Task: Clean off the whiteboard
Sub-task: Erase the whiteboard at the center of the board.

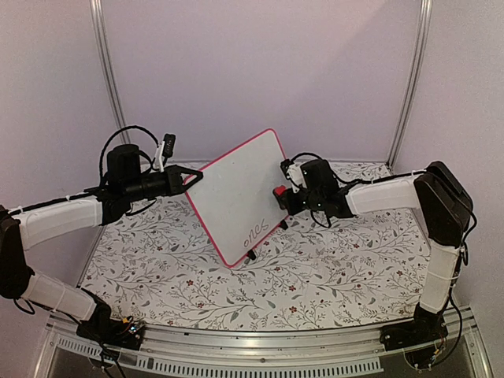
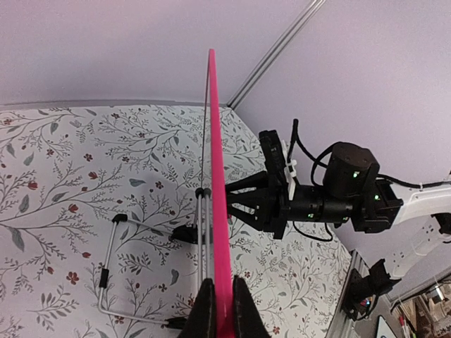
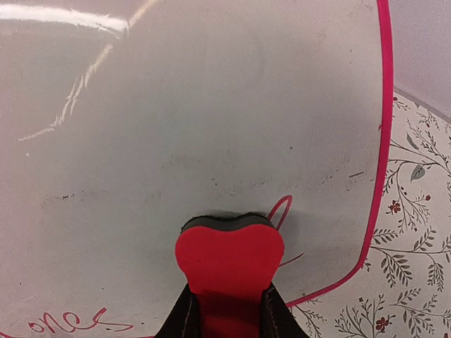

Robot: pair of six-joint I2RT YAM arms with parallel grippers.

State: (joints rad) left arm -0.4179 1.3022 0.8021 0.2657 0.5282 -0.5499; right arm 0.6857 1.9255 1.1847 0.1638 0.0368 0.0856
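The whiteboard (image 1: 240,189), white with a pink-red frame, stands tilted on the table. Red handwriting (image 1: 258,232) shows near its lower corner. My left gripper (image 1: 189,178) is shut on the board's left edge; the left wrist view shows the pink edge (image 2: 215,176) between the fingers (image 2: 203,313). My right gripper (image 1: 283,195) is shut on the red eraser (image 1: 278,192) at the board's right edge. In the right wrist view the eraser (image 3: 230,257) presses its dark pad on the whiteboard (image 3: 176,120), beside a red loop (image 3: 280,210); more writing (image 3: 67,322) lies lower left.
The table has a floral cloth (image 1: 315,276). A wire stand (image 2: 116,267) with black tips props the board from behind. Pale lavender walls and metal posts (image 1: 106,71) close the back. A metal rail (image 1: 260,346) runs along the near edge.
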